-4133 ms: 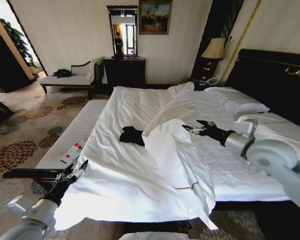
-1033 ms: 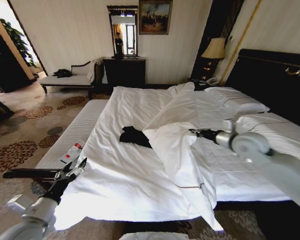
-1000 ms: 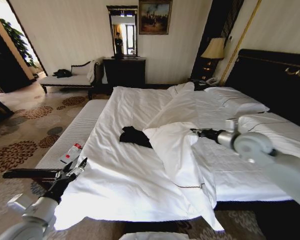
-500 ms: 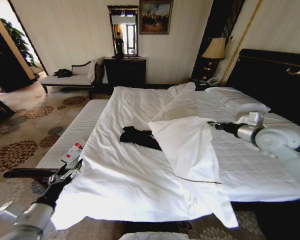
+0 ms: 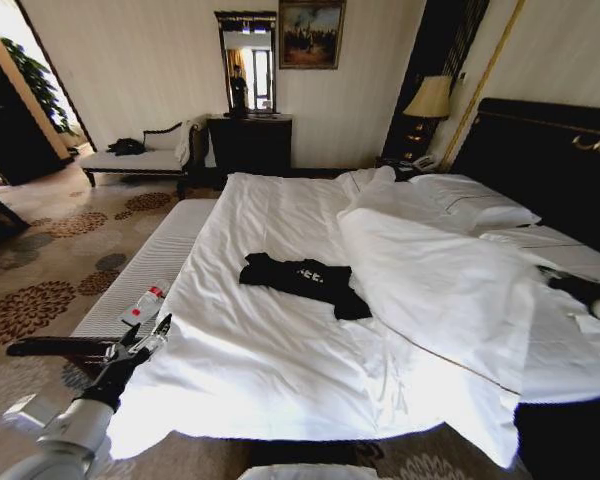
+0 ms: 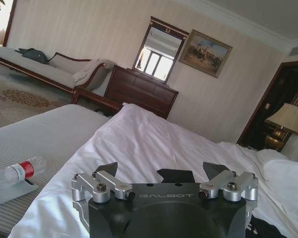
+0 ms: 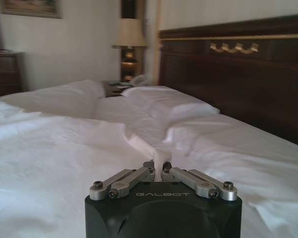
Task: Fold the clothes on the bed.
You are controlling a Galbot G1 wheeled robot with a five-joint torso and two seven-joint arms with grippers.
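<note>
Black top point(image 5: 303, 281) is lying flat mid-bed point(image 5: 260, 370), just beside the duvet point(image 5: 440, 290). Right gripper point(image 7: 157, 169) has its fingers pinched closed on a duvet fold near the headboard-side edge. Left gripper point(image 6: 160, 171) hangs open off the foot corner.

clothes point(image 5: 305, 281) mid-bed point(image 5: 270, 360) | duvet point(image 5: 450, 290) right of them | bottle point(image 5: 143, 305) on bench point(image 5: 150, 262) left of bed

right gripper point(image 7: 156, 168) dragged duvet point(image 5: 450, 285) headboardward, black top point(image 5: 305, 282) uncovered
</note>
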